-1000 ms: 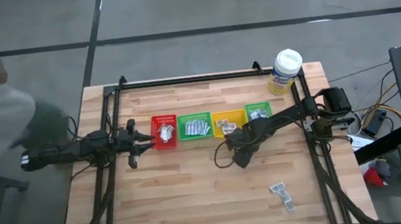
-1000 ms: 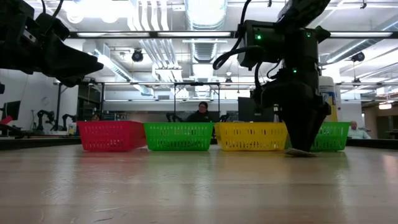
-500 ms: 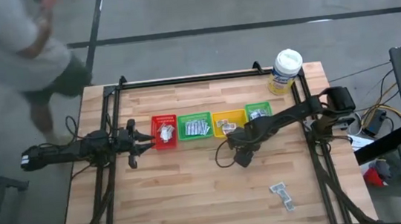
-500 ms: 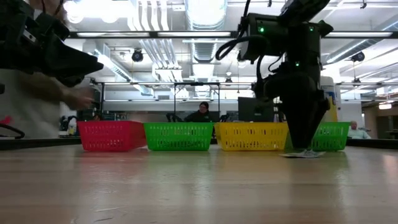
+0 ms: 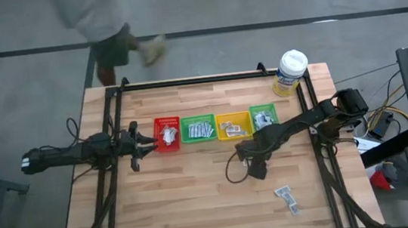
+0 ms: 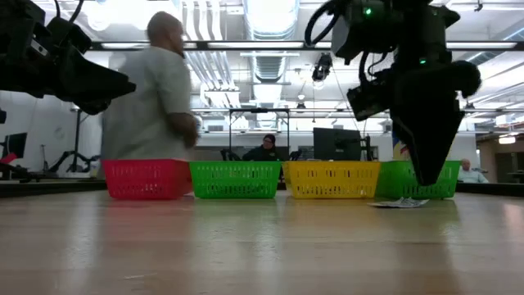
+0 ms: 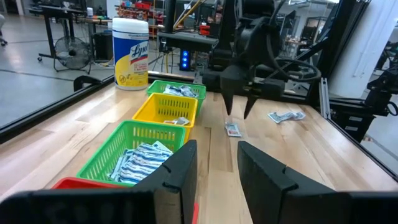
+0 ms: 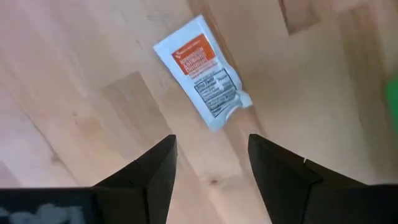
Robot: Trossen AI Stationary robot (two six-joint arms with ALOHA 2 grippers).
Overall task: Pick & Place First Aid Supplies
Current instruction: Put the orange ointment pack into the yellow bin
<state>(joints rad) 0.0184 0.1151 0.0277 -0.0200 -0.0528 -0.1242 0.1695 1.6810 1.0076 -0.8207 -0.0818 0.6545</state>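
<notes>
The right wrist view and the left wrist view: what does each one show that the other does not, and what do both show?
Only the right wrist view shows the print on the small white-and-orange flat sachet lying on the bare wooden table, seen past the open right gripper.

Only the left wrist view shows the green plastic bin of white-blue sachets, the yellow plastic bin, the farther green bin, the white-lidded yellow wipes tub, some loose sachets and the open left gripper.

Both show that sachet and the right gripper above it.

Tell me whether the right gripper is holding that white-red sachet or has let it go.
Let go. The right gripper is open, and the white-red sachet lies flat on the table beyond its fingertips, untouched.
</notes>
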